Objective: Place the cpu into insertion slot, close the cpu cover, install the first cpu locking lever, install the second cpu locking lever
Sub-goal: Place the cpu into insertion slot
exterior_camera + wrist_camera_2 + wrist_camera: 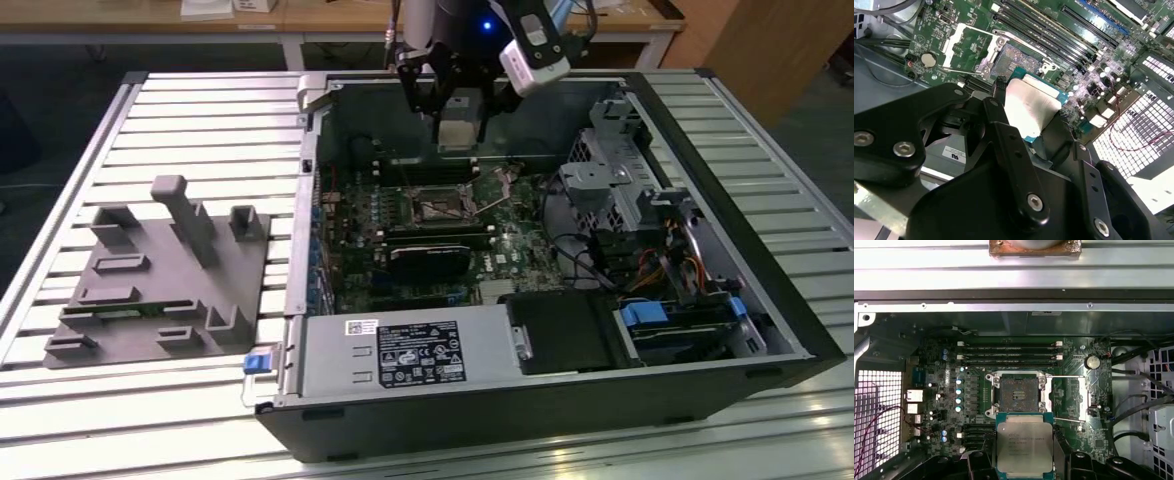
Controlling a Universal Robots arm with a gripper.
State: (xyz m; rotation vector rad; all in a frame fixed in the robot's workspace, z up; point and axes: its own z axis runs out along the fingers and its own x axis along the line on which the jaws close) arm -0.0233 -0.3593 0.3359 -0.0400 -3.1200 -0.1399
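Right, cpu clamped in the air, socket bare

Risks first, my read only. Grip is on two opposite edges of the cpu (1024,449), so contact is thin. Any slip or twist in the pads and it seats skewed. A skewed or offset chip landing on the socket (1016,394) would likely bend contacts, and the socket is open and unprotected. Orientation matters too: I can't make out corner marks or notches, so can't confirm it's turned the right way. The cover (986,56) is swung open off the socket; upright or laid flat, I can't tell. The two levers (1066,376) run out on that same side. All of it is thin metal close to the socket, so a finger coming in wide could catch one. Memory sticks (1009,352) sit just beyond the socket, less of a worry.

Tool: gripper (1030,114) is pinching the cpu, fingers (1000,92) closed only to the chip's width, one on each side, metal lid facing the first wrist camera. Nothing else touches the chip. It hangs above the board, clear of it, with the socket near it in both wrist views; true offset I can't tell. In the exterior view the gripper sits high over the far part of the case (534,425). Grey fixture (154,270) on the table (200,110), at the exterior view's left, is well apart from all this.
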